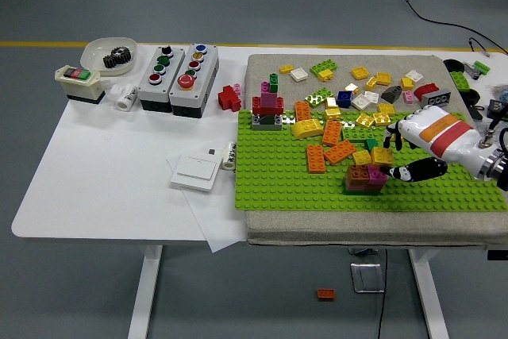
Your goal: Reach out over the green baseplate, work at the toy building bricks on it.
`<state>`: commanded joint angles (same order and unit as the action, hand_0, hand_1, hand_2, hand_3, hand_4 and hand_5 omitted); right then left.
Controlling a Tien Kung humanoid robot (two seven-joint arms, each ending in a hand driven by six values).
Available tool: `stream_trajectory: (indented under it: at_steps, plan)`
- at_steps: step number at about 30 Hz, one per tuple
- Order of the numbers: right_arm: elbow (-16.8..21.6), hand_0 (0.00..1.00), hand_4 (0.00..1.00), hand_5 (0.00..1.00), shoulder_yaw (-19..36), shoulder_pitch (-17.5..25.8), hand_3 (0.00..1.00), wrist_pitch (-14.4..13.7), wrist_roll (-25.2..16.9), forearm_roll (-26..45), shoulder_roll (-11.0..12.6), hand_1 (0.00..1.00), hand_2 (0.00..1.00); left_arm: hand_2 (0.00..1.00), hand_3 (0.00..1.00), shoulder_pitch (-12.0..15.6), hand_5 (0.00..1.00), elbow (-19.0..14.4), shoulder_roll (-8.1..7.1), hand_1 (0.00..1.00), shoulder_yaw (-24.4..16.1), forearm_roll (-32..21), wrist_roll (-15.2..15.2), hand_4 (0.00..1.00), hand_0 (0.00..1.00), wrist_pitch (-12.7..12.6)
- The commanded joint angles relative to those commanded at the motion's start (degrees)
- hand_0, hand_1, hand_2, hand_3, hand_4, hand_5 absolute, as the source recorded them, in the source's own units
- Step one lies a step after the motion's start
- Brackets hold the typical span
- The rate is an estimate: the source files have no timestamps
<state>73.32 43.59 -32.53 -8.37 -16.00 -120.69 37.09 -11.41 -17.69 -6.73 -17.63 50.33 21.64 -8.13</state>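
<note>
My right hand (pixel 391 154) reaches in from the right, low over the green baseplate (pixel 278 188). Its fingers are curled on a yellow brick (pixel 382 156), with the black thumb (pixel 403 171) below it. The yellow brick hangs just right of and above a small stack of brown and magenta bricks (pixel 364 177) standing on the plate. Orange bricks (pixel 329 148) lie flat in the plate's middle. A red and magenta tower (pixel 268 110) stands at its back left corner. My left arm does not show.
Loose bricks (pixel 365 85) of several colours litter the grey mat behind the plate. Two button boxes (pixel 178 75), a white bowl with a gear (pixel 111 55), a red brick (pixel 229 98) and a white switch plate (pixel 195 172) lie on the table to the left.
</note>
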Motion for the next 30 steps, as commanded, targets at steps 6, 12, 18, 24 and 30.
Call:
stream_trajectory:
  at_steps: [6, 12, 18, 24, 30]
  plan:
    - [0.14, 0.302, 0.699, 0.422, -1.22, -0.48, 0.458, -0.06, -0.25, 0.0, -0.28, 0.304, 0.41, 0.753, 0.594, -0.1, 0.666, 0.02, -0.05, 0.775, 0.2, -0.35, -0.1, 0.658, 0.795, -0.04]
    - [-0.57, 0.302, 0.698, 0.417, -2.29, -1.42, 0.459, -0.1, -0.5, -0.29, -0.76, 0.306, 0.41, 0.754, 0.592, -0.16, 0.666, 0.02, -0.07, 0.775, 0.17, -0.25, -0.07, 0.657, 0.792, 0.03]
    - [-1.72, 0.302, 0.697, 0.412, -3.2, -2.3, 0.46, -0.16, -0.86, -0.88, -1.03, 0.305, 0.411, 0.754, 0.593, -0.17, 0.666, 0.01, -0.07, 0.775, 0.19, -0.28, -0.07, 0.657, 0.792, 0.03]
    - [-1.95, 0.302, 0.697, 0.404, -3.57, -2.56, 0.461, -0.08, -1.09, -1.32, -1.0, 0.305, 0.414, 0.755, 0.593, -0.14, 0.666, 0.01, -0.03, 0.776, 0.14, -0.23, -0.06, 0.658, 0.793, 0.0]
    - [-2.36, 0.302, 0.697, 0.399, -3.67, -2.66, 0.463, 0.02, -1.14, -1.58, -1.14, 0.308, 0.414, 0.755, 0.593, -0.06, 0.666, 0.0, -0.03, 0.776, -0.02, 0.14, 0.01, 0.657, 0.793, 0.1]
